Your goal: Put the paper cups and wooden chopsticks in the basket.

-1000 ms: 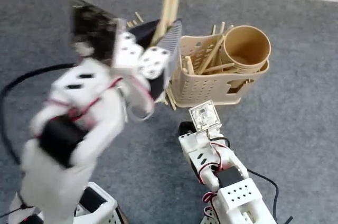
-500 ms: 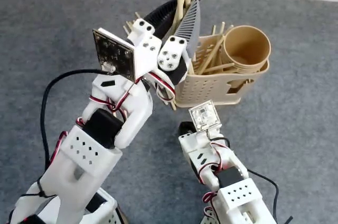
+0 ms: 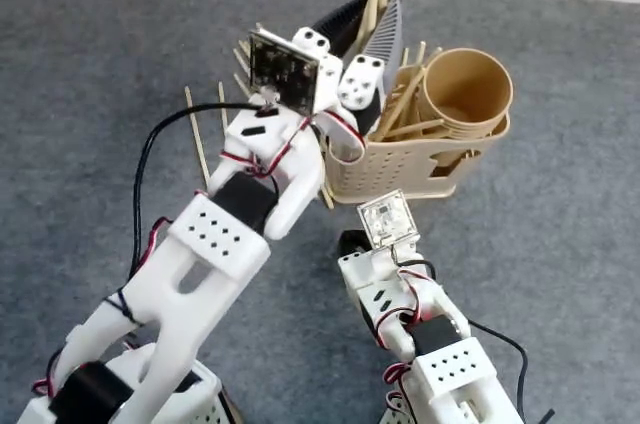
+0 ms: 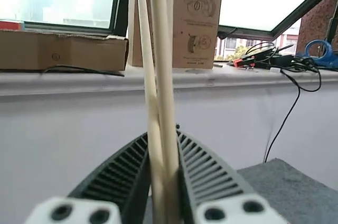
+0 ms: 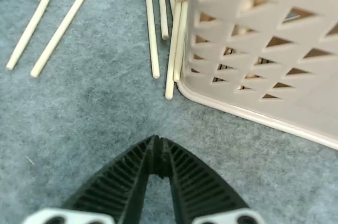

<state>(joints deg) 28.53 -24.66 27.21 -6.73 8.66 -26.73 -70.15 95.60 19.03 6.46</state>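
Wooden chopsticks (image 4: 161, 76) stand upright, and we've got them pinched between the ribbed fingers of our left gripper (image 4: 161, 145), over the end of the basket (image 3: 400, 169) away from the paper cups (image 3: 465, 94). The cups sit stacked inside among more sticks. Our right gripper (image 5: 157, 152) hangs low over the grey carpet (image 5: 79, 102), fingers pressed together on nothing, near the basket's wall. Loose chopsticks (image 5: 53, 20) lie on the carpet.

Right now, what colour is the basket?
The basket is beige with triangular cut-outs, clearest in the right wrist view.
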